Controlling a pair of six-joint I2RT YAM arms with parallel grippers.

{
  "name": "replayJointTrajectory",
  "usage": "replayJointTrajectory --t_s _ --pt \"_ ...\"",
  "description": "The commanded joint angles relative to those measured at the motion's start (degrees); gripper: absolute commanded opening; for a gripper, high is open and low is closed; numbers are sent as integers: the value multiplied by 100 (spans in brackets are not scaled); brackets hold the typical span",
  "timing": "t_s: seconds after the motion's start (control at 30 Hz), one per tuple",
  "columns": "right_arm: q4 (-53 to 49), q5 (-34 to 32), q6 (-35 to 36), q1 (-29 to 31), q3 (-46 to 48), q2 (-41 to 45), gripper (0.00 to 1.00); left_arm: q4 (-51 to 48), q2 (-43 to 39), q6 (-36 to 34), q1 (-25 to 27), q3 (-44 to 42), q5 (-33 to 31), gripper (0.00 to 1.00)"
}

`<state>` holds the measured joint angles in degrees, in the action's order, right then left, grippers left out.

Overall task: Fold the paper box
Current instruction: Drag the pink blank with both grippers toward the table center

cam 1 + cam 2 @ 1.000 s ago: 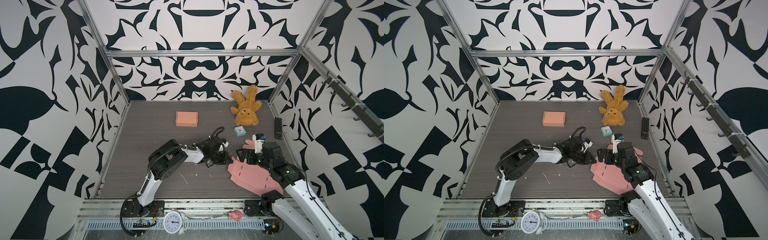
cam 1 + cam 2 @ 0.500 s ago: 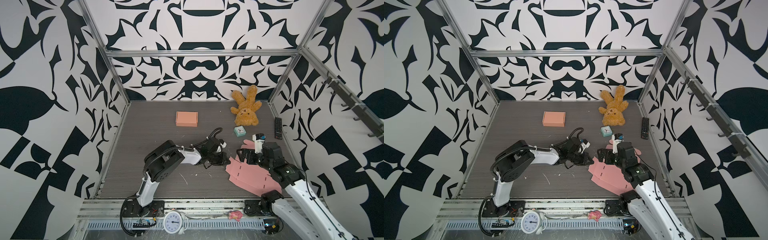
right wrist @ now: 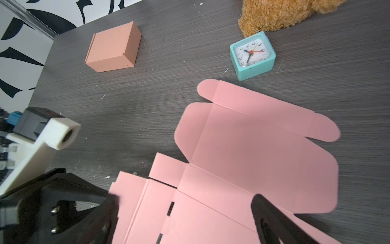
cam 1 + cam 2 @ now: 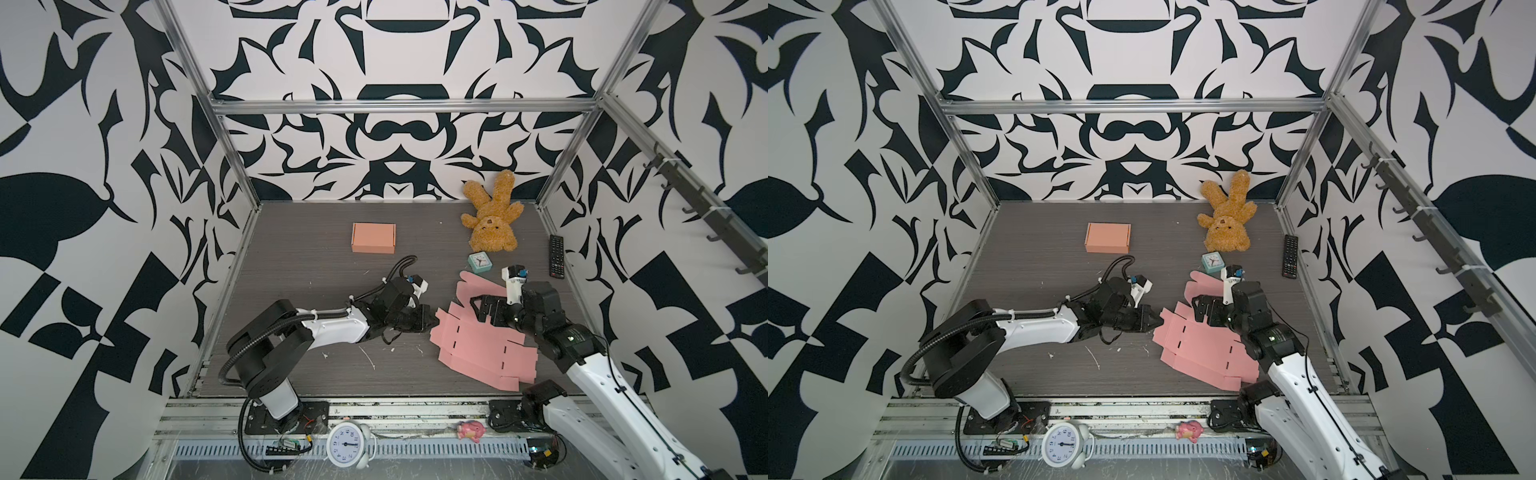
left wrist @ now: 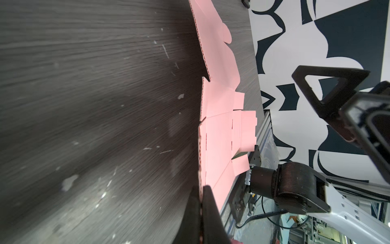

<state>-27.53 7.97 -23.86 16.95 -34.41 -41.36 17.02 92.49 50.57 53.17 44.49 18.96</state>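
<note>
The left gripper [image 4: 431,323] is pinched shut on the 9 o'clock edge of the flat pink paper box [image 4: 478,353], which lies at 4 o'clock on the table [image 4: 316,282]. The right gripper [image 4: 482,309] hangs wide open above it, holding nothing.

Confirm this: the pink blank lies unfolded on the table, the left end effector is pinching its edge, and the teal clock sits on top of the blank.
Wrong on the clock. The right wrist view shows the teal clock on the table beside the pink blank, not on it. The blank does lie unfolded, with the left end effector pinching its edge.
</note>
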Motion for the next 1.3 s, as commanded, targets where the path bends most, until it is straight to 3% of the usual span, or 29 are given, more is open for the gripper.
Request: replayJointTrajectory --t_s 0.0,0.27,0.5,0.73,1.03,1.27 --pt "269 100 -49 -25 -98 -44 100 -251 -491 -44 -138 -348 -523 4" --pt "489 199 -107 -25 -22 -347 100 -99 -1358 323 -639 -1295 -1001 3" --pt "612 174 -83 -26 69 -792 100 -324 -2172 675 -658 -2045 -1680 3" --pt "804 187 -8 -25 52 -1428 100 -518 -2421 793 -650 -2304 -1728 7" --pt "1234 406 261 -25 -569 -2745 100 -504 -2355 814 -465 -2312 -1605 28" --pt "1626 604 329 -26 -1138 -3873 99 -1083 -2767 592 -494 -2294 -1884 42"
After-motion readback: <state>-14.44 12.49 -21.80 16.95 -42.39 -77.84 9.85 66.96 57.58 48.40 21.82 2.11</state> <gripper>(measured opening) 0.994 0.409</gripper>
